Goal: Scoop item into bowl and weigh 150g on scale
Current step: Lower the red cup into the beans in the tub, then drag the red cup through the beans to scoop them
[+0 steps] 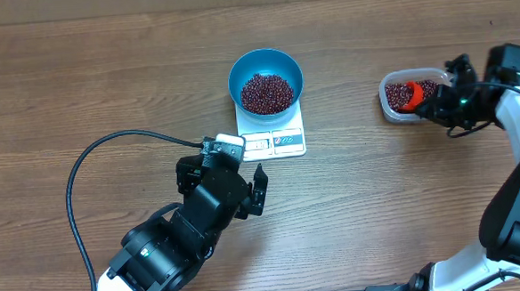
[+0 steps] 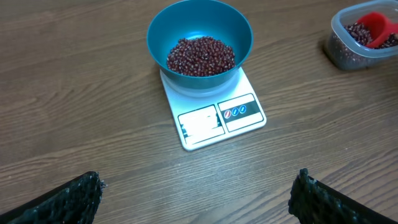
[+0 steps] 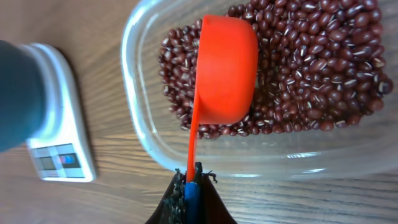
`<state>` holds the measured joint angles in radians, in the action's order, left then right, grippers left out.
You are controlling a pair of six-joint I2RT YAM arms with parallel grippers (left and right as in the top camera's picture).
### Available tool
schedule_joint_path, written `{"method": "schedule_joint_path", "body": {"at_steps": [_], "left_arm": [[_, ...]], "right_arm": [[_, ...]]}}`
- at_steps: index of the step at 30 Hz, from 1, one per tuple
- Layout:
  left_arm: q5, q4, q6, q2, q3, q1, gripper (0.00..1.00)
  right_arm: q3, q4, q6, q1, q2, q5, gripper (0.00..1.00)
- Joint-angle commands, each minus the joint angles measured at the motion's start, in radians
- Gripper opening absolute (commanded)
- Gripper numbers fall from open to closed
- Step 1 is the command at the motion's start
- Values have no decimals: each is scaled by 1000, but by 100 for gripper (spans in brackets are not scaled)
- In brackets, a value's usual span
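Observation:
The blue bowl [image 1: 266, 81] stands on the white scale [image 1: 278, 141] and holds a heap of dark red beans [image 1: 267, 92]. From the left wrist the bowl [image 2: 199, 42] and scale [image 2: 214, 116] lie ahead, with my left gripper [image 2: 198, 198] open over bare wood in front of them. At the right, my right gripper [image 1: 429, 106] is shut on the handle of an orange scoop [image 3: 225, 68], which is turned on its side over the beans [image 3: 311, 62] in a clear tub [image 3: 140, 118]. The scoop [image 1: 406, 96] sits inside the tub [image 1: 411, 94].
A black cable [image 1: 100, 163] loops across the wood left of the left arm. The scale [image 3: 59, 143] shows at the left edge of the right wrist view.

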<state>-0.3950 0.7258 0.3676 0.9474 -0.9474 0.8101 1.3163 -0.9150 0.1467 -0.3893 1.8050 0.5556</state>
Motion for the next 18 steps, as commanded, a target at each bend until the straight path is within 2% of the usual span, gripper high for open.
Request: {"method": "schedule_joint_path", "body": {"at_steps": [1, 12, 18], "left_arm": [[4, -4, 14, 2, 8, -5, 100], [4, -4, 14, 2, 8, -5, 100], [3, -4, 14, 2, 8, -5, 100]], "right_arm": [[13, -3, 20, -38, 4, 148, 4], [13, -53, 73, -178, 4, 410, 4], [13, -76, 72, -212, 4, 478, 4]]}}
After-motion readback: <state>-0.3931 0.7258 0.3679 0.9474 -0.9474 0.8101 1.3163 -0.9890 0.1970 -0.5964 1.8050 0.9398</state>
